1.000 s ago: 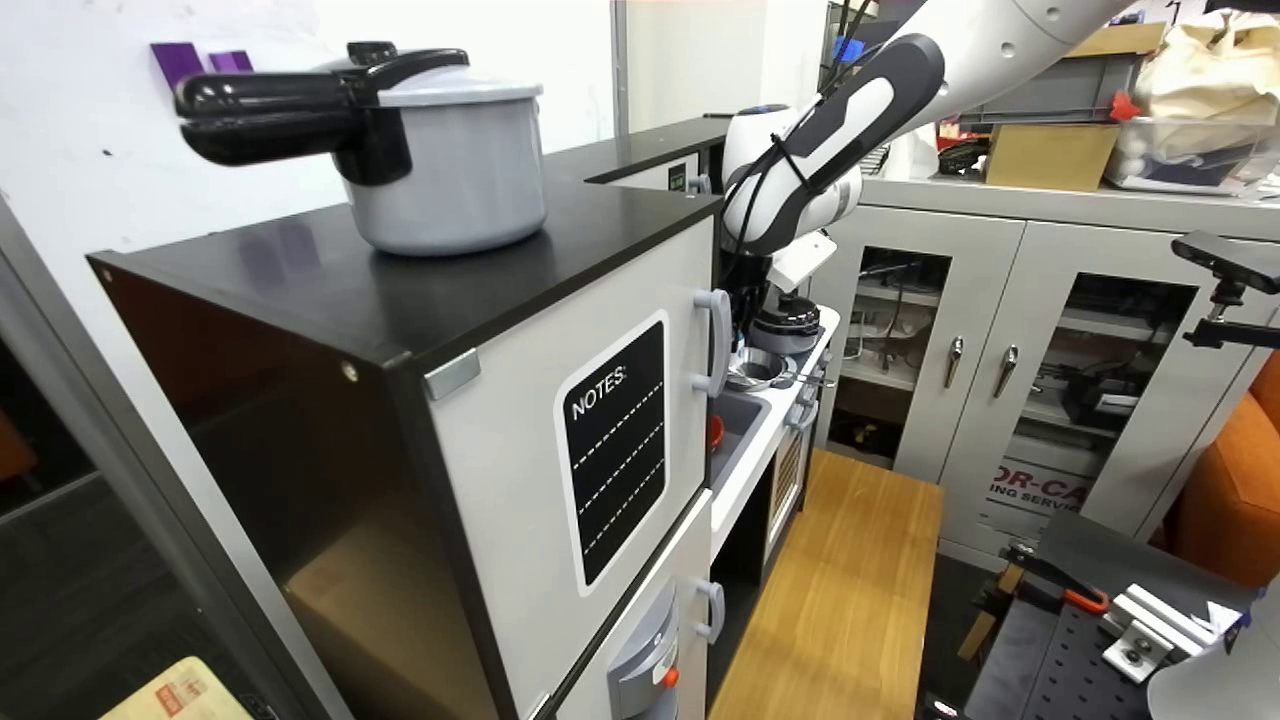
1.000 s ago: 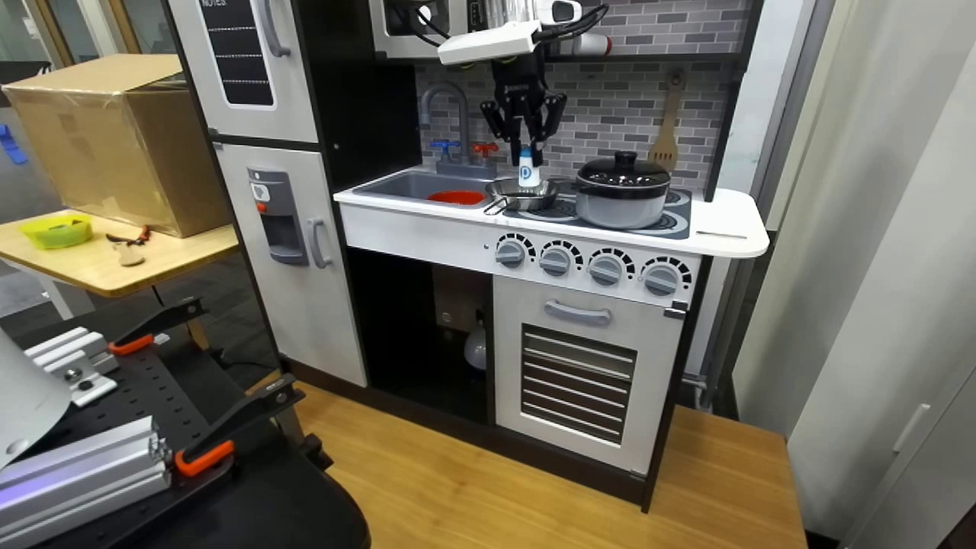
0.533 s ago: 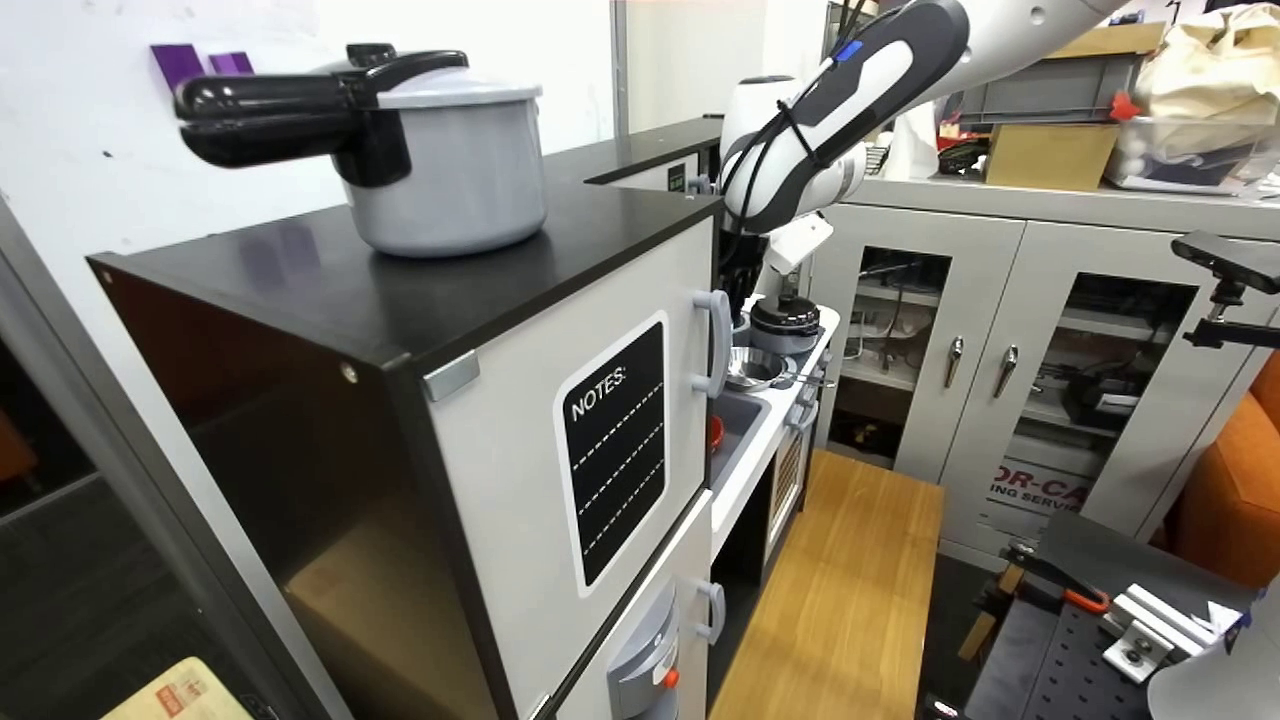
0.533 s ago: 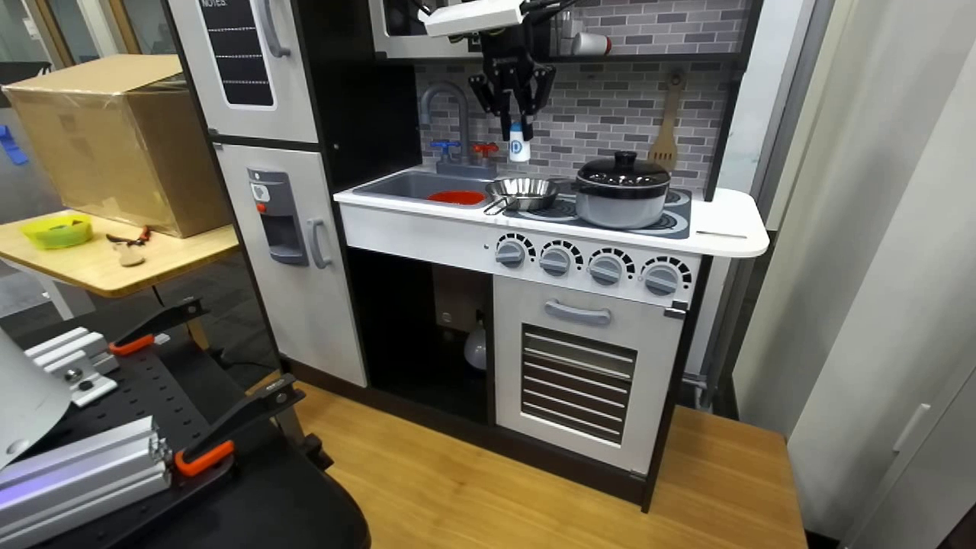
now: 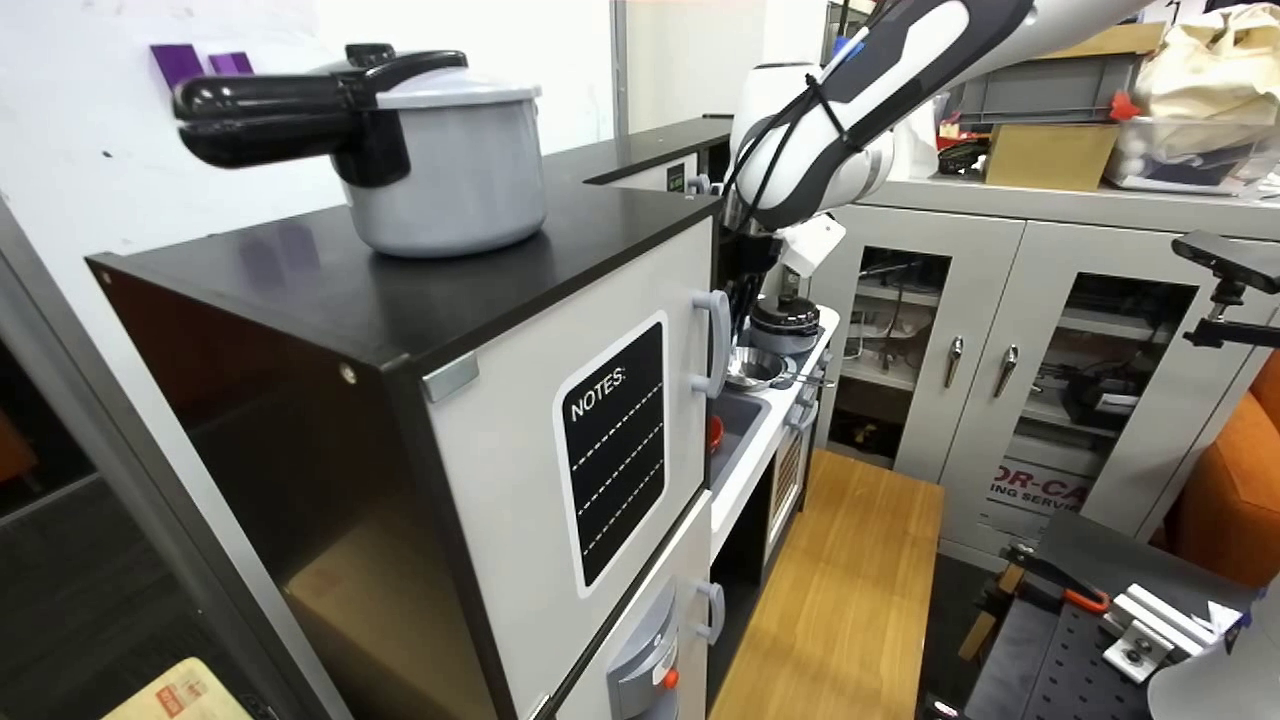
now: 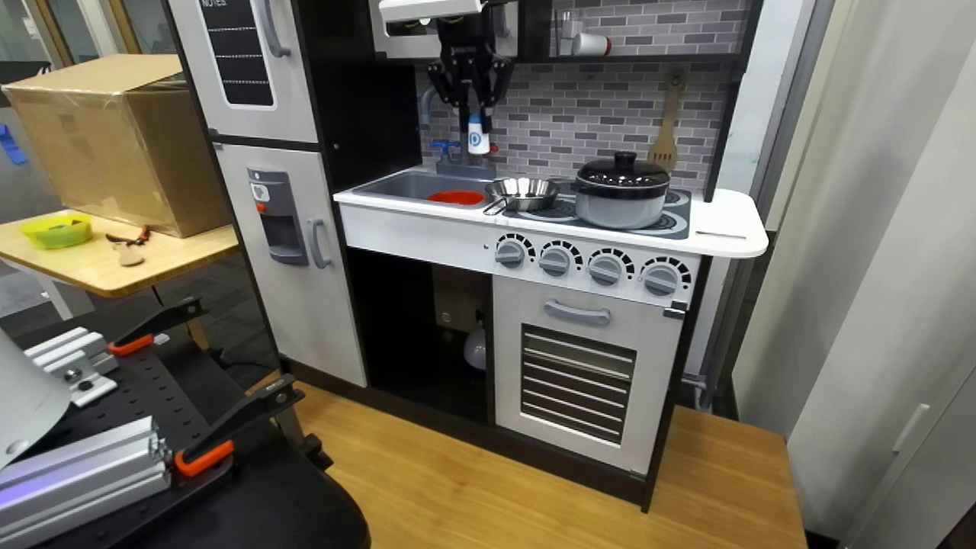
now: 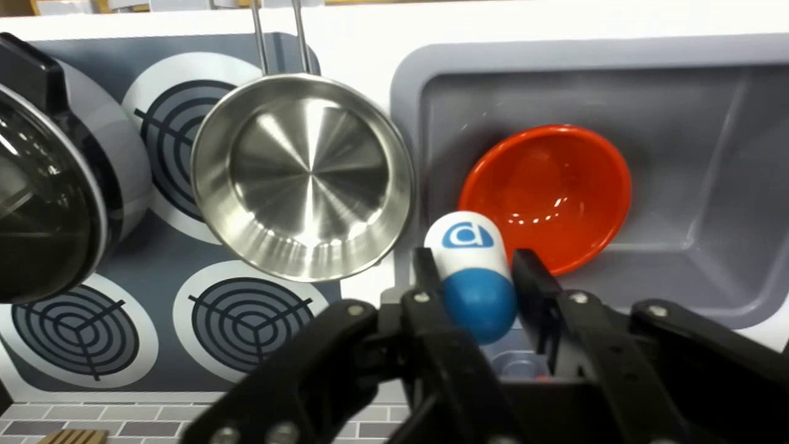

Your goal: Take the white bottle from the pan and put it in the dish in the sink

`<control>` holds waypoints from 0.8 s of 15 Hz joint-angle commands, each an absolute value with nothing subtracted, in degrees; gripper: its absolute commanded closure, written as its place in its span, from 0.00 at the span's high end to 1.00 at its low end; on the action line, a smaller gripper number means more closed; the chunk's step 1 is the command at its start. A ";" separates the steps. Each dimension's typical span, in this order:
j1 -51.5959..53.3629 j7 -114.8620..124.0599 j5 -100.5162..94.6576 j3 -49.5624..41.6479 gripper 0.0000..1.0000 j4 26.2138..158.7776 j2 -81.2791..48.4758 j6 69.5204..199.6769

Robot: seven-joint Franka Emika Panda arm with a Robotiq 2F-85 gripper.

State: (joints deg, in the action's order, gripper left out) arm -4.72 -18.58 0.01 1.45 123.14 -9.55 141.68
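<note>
The white bottle [image 6: 479, 142] has a blue cap and a blue logo. My gripper [image 6: 475, 124] is shut on it and holds it in the air, cap up, above the sink's right edge. In the wrist view the bottle [image 7: 459, 243] sits between the fingers [image 7: 473, 262] and overlaps the dish's near-left rim. The dish is a red bowl [image 7: 555, 191] inside the grey sink [image 7: 666, 154]; it also shows in both exterior views [image 6: 456, 197] [image 5: 716, 432]. The pan [image 7: 308, 172], shiny metal and empty, stands beside the sink on the stove. The bottle is hidden in an exterior view, behind the fridge.
A grey pot with a black lid [image 6: 624, 200] stands on the stove right of the pan. The faucet [image 6: 427, 107] rises behind the sink, partly covered by my gripper. The tall fridge [image 6: 267, 229] borders the sink. A shelf with a cup [image 6: 591, 44] hangs above.
My gripper has lifted the bottle out of the pan, up and then left toward the sink. The pan and the red bowl have not moved.
</note>
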 commanded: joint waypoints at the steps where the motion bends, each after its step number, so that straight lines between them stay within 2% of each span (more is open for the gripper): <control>1: -4.01 -22.70 3.41 2.47 0.13 126.54 -6.69 142.72; 12: -1.17 -24.73 6.25 3.93 0.12 127.52 -7.10 142.31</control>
